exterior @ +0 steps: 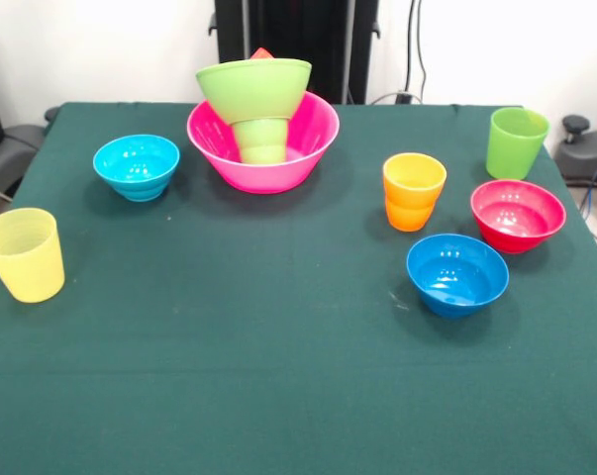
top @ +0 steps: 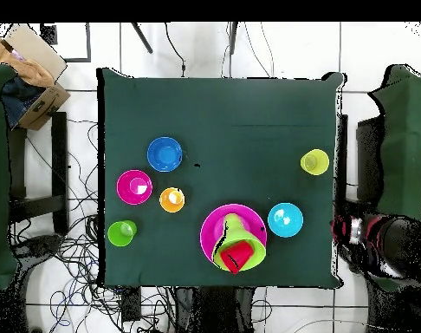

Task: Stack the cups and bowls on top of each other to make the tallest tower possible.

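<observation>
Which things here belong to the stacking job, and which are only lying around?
For the job:
- tower: pink bowl, small green cup, lime green bowl, red cup
- yellow cup
- orange cup
- taller lime green cup
- light blue bowl
- darker blue bowl
- magenta bowl

Lying about:
- cardboard box
- floor cables

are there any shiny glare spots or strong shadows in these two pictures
Front view: soft, even light; small highlights on the darker blue plastic bowl and magenta plastic bowl, faint shadows on the green tablecloth. Overhead view: a white glint inside the magenta bowl; almost no shadows.
</observation>
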`<state>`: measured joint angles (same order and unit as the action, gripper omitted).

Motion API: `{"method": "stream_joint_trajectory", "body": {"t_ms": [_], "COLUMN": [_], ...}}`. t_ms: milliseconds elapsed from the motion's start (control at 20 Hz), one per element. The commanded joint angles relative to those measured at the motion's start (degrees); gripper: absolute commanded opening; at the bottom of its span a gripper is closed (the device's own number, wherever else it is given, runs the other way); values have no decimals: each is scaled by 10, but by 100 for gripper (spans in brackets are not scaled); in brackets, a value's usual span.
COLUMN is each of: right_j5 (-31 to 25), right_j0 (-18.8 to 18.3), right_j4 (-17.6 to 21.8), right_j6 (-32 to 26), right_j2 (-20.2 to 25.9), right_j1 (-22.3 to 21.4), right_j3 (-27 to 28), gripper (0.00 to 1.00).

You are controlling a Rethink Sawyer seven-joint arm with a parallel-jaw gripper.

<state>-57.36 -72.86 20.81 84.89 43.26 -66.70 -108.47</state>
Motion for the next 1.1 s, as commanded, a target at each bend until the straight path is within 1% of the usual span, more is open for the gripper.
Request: {"method": "stream_joint_trajectory", "body": {"t_ms": [50,200,400,650,950,1000,1100], "right_j5": [11,47,97,133,164,173,189], "right_j0": [-27,-44,-74,-104,-147,-158,-166], "right_j4": [-34,-29,-12,10,6,-1,-1], "right_j6": [-179,-171,-166,-155,-154,-153,-137], "right_j2": [58,73,99,126,168,181,193], "right_j1": [-66,-67,-54,-45,-52,-51,-55], "right_j3": [-145,-176,-211,-236,-275,-285,-300], "gripper": [100,100,100,100,100,100,100]}}
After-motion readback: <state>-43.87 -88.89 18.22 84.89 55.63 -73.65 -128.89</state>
